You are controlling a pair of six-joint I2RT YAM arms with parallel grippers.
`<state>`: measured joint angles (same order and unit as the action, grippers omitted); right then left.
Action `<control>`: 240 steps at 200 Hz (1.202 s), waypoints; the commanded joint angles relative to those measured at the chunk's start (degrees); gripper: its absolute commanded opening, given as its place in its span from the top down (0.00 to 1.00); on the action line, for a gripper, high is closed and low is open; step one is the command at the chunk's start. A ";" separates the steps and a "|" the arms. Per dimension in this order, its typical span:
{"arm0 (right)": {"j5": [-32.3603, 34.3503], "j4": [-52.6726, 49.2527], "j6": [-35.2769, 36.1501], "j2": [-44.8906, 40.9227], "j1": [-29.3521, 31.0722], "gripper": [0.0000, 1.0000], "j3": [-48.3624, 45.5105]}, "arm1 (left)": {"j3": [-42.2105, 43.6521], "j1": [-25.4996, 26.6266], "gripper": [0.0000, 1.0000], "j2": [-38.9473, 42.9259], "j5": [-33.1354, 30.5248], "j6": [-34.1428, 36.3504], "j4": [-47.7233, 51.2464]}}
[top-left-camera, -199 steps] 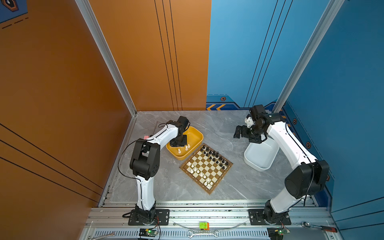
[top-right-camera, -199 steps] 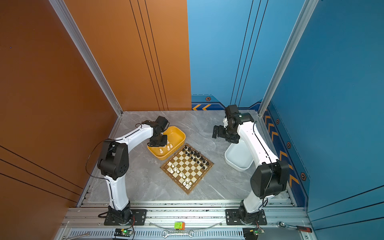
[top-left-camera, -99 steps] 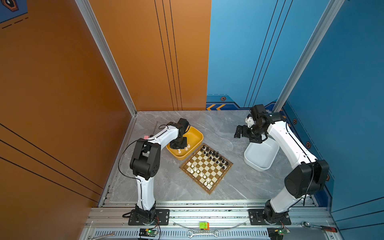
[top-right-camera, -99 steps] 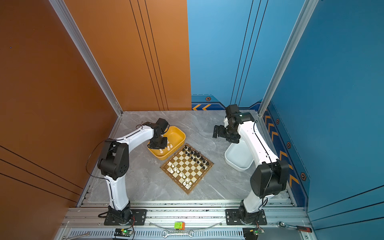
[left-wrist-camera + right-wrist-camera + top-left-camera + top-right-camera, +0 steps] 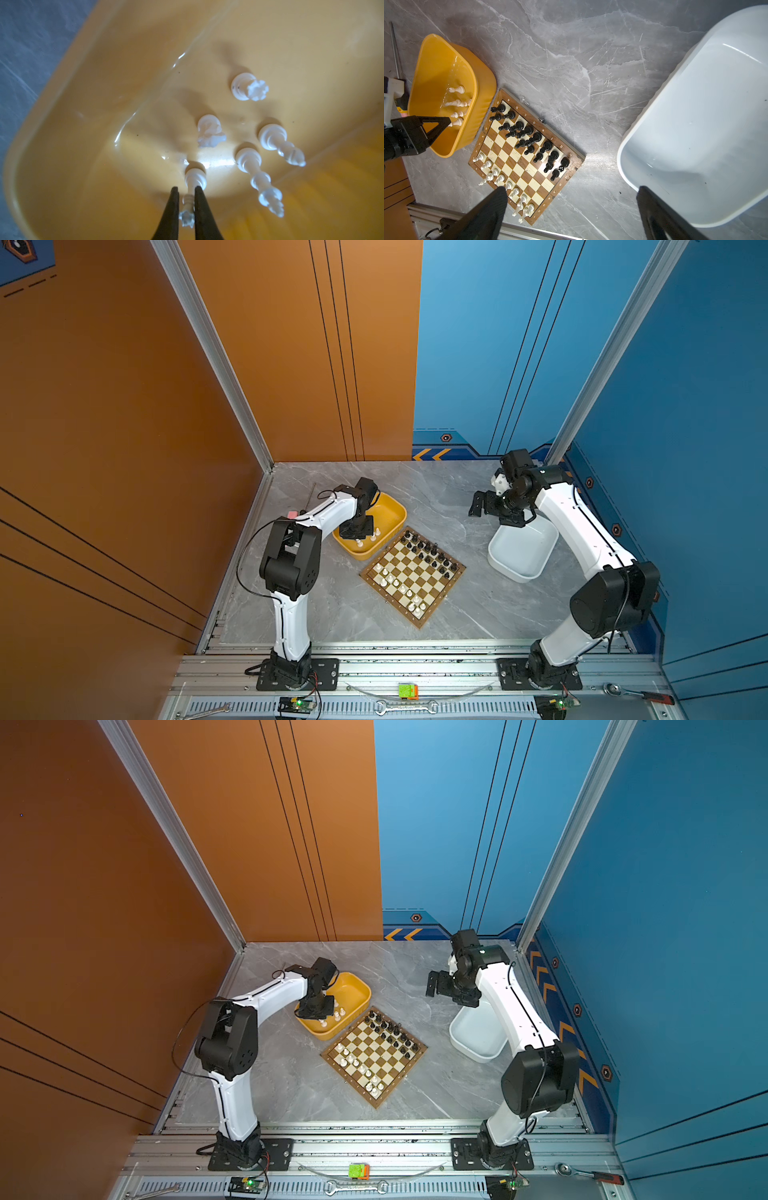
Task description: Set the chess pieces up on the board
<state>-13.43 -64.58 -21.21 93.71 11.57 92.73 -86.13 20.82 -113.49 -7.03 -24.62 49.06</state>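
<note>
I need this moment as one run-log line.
left gripper: shut on white piece in yellow tray | right gripper: open, empty

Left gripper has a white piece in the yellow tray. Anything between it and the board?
Yes: the yellow tray wall facing the board. The left gripper holds the white piece inside the tray, so it likely needs lifting over the rim. Beside it stand other white pieces.

My L gripper [image 5: 186, 193] is down inside the yellow tray [image 5: 83, 104]. Black fingers [image 5: 173, 207] are pinched on the thin neck of a crowned white piece [image 5: 195, 176]. It's upright, base by the tray floor; can't tell if touching. 4 more white pcs stand loose nearby: knight [image 5: 209, 133], crown-top pc [image 5: 249, 87], bishop [image 5: 280, 143], tall pc [image 5: 257, 178]. Grey marble table [image 5: 20, 41] shows past the rim.
</note>
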 commanded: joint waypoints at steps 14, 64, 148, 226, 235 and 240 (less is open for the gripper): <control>1.30 -1.96 -0.36 -2.59 0.51 0.00 -1.32 | 1.44 0.71 0.90 2.11 0.95 0.54 1.23; 1.57 -1.39 -0.85 -3.82 1.33 0.00 -2.64 | 2.18 1.32 0.91 4.70 1.18 0.73 1.44; 1.64 -0.33 -1.71 -5.86 3.34 0.00 -4.78 | 1.66 3.51 0.91 10.84 0.06 1.09 5.34; 1.76 1.94 -3.56 -9.20 5.09 0.00 -9.20 | 4.15 6.67 0.90 15.66 -5.70 0.36 6.76; 1.66 2.07 -3.66 -9.17 5.26 0.00 -9.15 | 3.58 6.62 0.91 15.02 -7.13 0.78 6.74; 1.65 2.09 -3.69 -9.18 5.42 0.00 -9.02 | 3.25 6.66 0.91 14.66 -7.94 0.89 6.69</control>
<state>-13.26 -63.90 -23.62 85.78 16.27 84.38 -82.87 27.33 -98.37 -9.85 -24.23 54.24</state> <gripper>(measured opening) 0.997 0.100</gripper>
